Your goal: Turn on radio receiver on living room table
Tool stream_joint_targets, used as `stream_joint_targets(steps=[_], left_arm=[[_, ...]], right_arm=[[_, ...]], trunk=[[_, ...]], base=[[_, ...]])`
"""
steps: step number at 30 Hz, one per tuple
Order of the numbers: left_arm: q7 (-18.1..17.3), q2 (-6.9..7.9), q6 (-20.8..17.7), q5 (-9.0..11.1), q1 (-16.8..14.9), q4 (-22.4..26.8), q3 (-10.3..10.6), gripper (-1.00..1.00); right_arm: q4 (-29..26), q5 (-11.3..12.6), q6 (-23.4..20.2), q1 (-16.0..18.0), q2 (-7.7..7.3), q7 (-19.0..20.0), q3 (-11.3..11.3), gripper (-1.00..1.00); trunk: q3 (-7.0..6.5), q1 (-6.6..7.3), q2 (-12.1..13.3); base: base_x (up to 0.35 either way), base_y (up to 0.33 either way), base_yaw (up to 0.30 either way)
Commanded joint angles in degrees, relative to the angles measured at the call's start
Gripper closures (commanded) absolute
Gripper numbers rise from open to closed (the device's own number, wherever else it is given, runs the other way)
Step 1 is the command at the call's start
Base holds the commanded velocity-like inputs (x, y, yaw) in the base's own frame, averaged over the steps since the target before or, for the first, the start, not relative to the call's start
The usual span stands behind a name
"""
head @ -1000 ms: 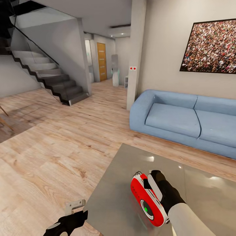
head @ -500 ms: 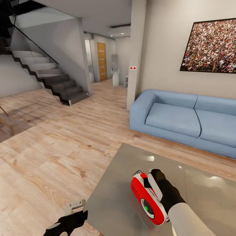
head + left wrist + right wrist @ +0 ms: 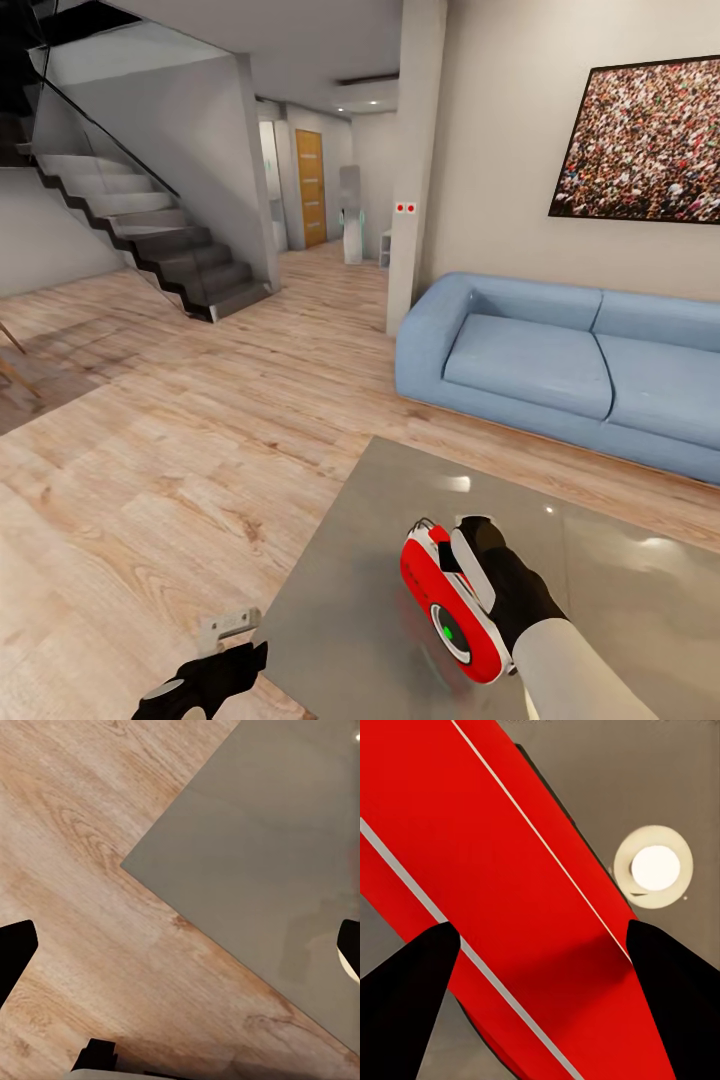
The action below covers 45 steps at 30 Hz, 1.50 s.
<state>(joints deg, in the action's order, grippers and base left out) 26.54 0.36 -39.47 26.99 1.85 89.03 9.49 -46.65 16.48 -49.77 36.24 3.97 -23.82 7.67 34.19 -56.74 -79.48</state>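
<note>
The red radio receiver (image 3: 440,590) with white side trim and a round dial lit green is held tilted just over the glossy grey-beige table (image 3: 350,600). My right gripper (image 3: 455,565) is shut on it, one finger lying along its white side. In the right wrist view the red body (image 3: 510,870) spans the gap between both black fingertips (image 3: 405,1012). My left gripper (image 3: 215,672) hangs open over the wood floor beside the table's near left corner (image 3: 262,832), with nothing between its fingers (image 3: 15,952).
A long light-blue sofa (image 3: 560,360) stands beyond the table under a framed crowd picture (image 3: 640,140). A dark staircase (image 3: 150,240) rises at the back left, and a hallway with a wooden door (image 3: 310,188) lies behind. A ceiling lamp reflects in the tabletop (image 3: 654,868).
The radio and my right gripper have shifted very slightly upward. The left arm and the camera view have stayed put.
</note>
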Motion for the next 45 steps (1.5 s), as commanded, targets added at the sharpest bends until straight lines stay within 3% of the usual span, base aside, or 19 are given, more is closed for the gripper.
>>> stream_joint_targets(steps=[1, 8, 16, 21, 26, 45], left_arm=[[0.00, 0.00, 0.00, 0.01, -0.01, 0.00, 0.01, -1.00], [0.00, -0.01, 0.00, 0.04, -0.01, 0.00, -0.01, -1.00], [0.00, -0.01, 0.00, 0.08, -0.01, 0.00, 0.03, -1.00], [0.00, 0.05, 0.00, 0.02, -0.01, 0.00, 2.23, -1.00], [0.02, 0.08, 0.00, 0.00, -0.01, 0.00, 2.64, -1.00], [0.08, 0.08, 0.00, 0.00, -0.01, 0.00, 2.64, -1.00]], right_arm=[[1.91, 1.58, 0.64, -0.03, -0.01, 0.00, -0.02, 1.00], [1.91, 1.54, 0.64, -0.01, -0.01, 0.00, -0.02, 1.00], [1.91, 1.54, 0.64, -0.03, -0.01, -0.02, -0.02, 1.00], [1.91, 1.54, 0.64, -0.02, -0.01, -0.08, -0.02, 1.00], [1.91, 1.54, 0.64, -0.01, -0.01, -0.09, -0.02, 1.00], [1.91, 1.54, 0.64, -0.03, -0.01, -0.09, -0.01, 1.00]], trunk=[[0.02, -0.01, 0.01], [0.02, -0.01, 0.01], [-1.24, 1.53, 2.81], [-1.42, 1.75, 3.22], [-2.32, 2.85, 5.22], [-2.32, 2.85, 5.22]], base=[[0.000, 0.000, 0.000], [0.000, 0.000, 0.000], [0.000, 0.000, 0.000], [0.000, 0.000, 0.000], [0.000, 0.000, 0.000], [0.000, 0.000, 0.000]])
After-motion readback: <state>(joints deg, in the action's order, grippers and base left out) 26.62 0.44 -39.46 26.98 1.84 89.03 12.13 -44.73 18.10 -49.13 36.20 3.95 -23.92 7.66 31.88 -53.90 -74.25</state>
